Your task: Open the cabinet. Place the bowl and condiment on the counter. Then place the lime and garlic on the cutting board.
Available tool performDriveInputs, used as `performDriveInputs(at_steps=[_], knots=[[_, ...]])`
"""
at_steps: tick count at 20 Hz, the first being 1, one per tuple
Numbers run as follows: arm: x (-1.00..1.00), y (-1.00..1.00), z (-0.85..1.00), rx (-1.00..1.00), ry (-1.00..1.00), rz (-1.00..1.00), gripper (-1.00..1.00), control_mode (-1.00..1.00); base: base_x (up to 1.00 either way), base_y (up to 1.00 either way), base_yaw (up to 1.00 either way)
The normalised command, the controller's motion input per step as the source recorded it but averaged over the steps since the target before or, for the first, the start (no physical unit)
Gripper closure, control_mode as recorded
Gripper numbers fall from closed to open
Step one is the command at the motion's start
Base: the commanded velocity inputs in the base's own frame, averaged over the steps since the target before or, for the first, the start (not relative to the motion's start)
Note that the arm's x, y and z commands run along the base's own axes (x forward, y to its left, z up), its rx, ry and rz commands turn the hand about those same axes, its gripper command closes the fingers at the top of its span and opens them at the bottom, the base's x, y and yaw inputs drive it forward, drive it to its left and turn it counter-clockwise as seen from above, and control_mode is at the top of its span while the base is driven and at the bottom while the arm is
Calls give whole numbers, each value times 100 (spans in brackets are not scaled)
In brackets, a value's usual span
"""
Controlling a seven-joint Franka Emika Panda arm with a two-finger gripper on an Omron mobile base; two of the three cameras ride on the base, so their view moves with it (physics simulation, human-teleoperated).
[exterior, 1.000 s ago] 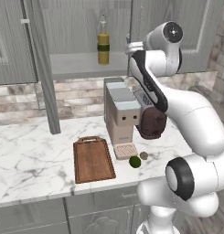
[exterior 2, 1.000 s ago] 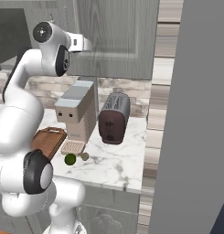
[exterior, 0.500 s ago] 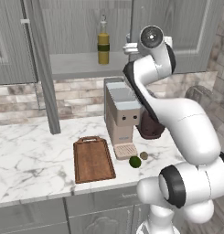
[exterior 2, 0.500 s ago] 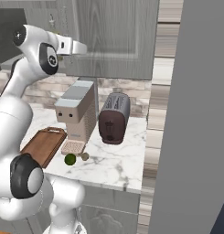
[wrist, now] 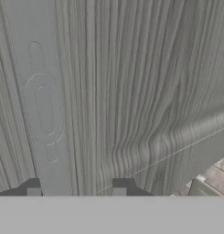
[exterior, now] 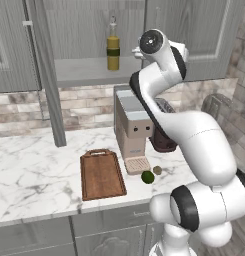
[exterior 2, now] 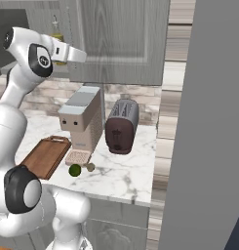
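The claw [wrist: 77, 189] faces the grey cabinet [exterior: 194, 35] wood up close, its tips set apart with nothing between them. The condiment [exterior: 113, 46] stands on the open shelf. Lime [exterior: 147, 176] and garlic [exterior: 157, 170] lie on the desk [exterior: 29, 175] (just beside the cutting board [exterior: 101, 174]).

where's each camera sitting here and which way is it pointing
Left base view: behind the arm to its left, looking forward and down at the counter, cutting board and open cabinet with the condiment; the arm rises at lower right.
Right base view: behind the arm to its right, facing the same counter; the arm rises at left.
Hand view: on the hand, looking along the gripper at grey wood grain.
Both base views share the lime, garlic and board.
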Motion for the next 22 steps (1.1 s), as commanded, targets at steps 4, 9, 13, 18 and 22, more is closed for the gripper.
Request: performDriveInputs(at_steps=[4, 9, 13, 18, 22], knots=[[-18, -100, 0, 3, 0, -1, 100, -100, 0, 0, 0], [-25, -100, 0, 1, 0, 0, 100, -100, 0, 0, 0], [-26, -100, 0, 0, 0, 0, 100, -100, 0, 0, 0], [-29, -100, 0, 0, 0, 0, 100, -100, 0, 0, 0], [-19, -96, 0, 0, 0, 0, 100, -100, 0, 0, 0]])
